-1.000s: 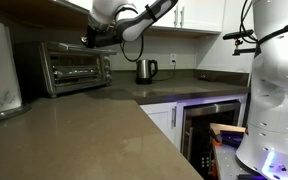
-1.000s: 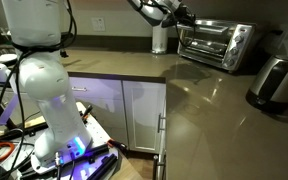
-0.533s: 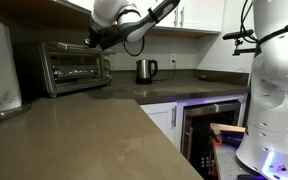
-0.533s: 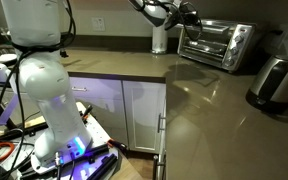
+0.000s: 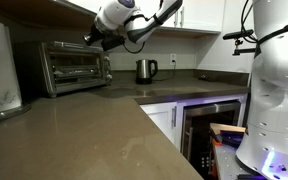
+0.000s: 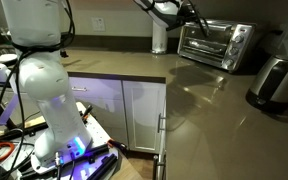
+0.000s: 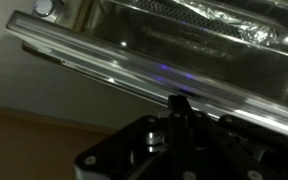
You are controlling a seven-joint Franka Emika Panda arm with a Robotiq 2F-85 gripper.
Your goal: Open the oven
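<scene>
The silver toaster oven (image 5: pixel 74 66) stands on the counter against the wall and shows in both exterior views (image 6: pixel 216 44). Its glass door looks closed. My gripper (image 5: pixel 92 39) hangs at the oven's upper front edge, away from the knobs, and also shows in an exterior view (image 6: pixel 195 19). In the wrist view the door's handle bar (image 7: pixel 134 72) runs across the frame, with the glass and the wire rack (image 7: pixel 234 28) behind it. My gripper's fingers (image 7: pixel 179 103) are pressed together just below the bar and hold nothing.
A small steel kettle (image 5: pixel 146 70) stands on the counter beside the oven and also shows in an exterior view (image 6: pixel 160 40). A rounded appliance (image 6: pixel 274 82) sits on the oven's other side. A built-in dark glass-door appliance (image 5: pixel 210 128) is under the counter. The robot base (image 6: pixel 44 100) stands on a low platform.
My gripper has moved a little closer to the oven's upper front edge and the arm has risen slightly. The oven door has not moved.
</scene>
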